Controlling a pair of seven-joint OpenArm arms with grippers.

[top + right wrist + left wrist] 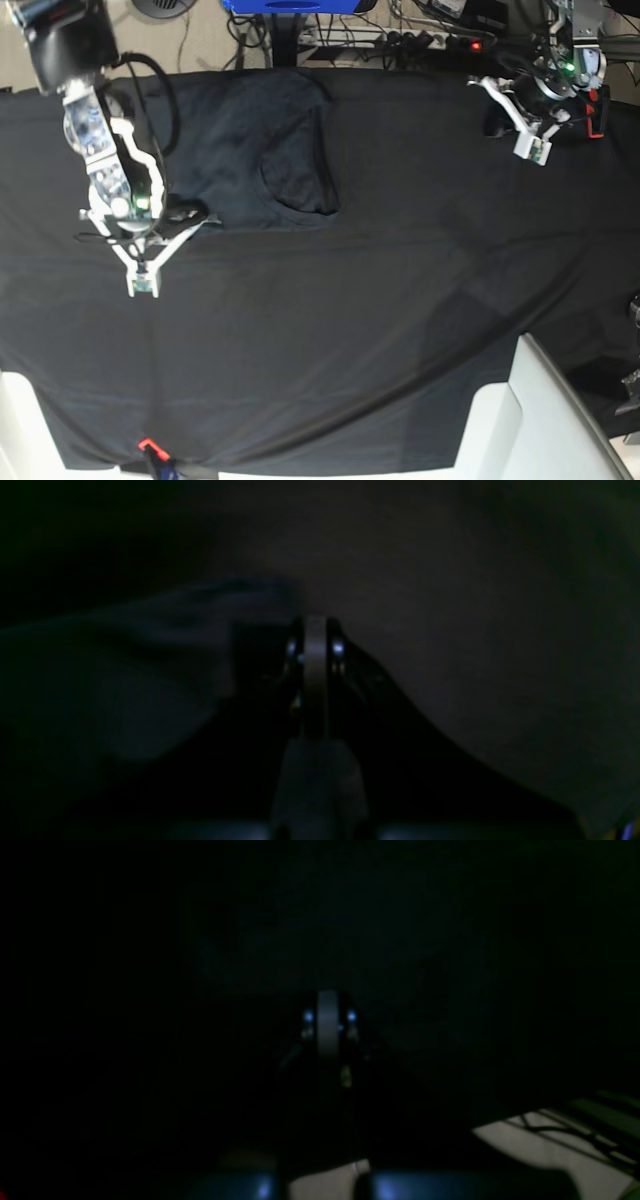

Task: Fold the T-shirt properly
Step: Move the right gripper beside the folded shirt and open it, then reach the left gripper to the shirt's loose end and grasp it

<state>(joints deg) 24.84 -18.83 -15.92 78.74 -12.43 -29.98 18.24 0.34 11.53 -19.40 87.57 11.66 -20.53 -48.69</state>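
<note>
The T-shirt (262,140) lies folded into a compact charcoal shape at the back left of the black table cloth (400,290), its neckline facing the front. My right gripper (141,286) hovers just left of and in front of the shirt's front-left corner, shut with nothing in it. Its wrist view is very dim and shows the shut gripper (315,622) over dark cloth. My left gripper (532,152) is at the back right, well away from the shirt, shut and empty. In its own dark view the left gripper (328,997) hangs above the cloth.
Cables and a power strip (440,40) run behind the table's back edge, beside a blue object (295,5). A white panel (535,410) rises at the front right. A small red clip (148,445) sits on the front edge. Pale floor (550,1145) shows beyond the table.
</note>
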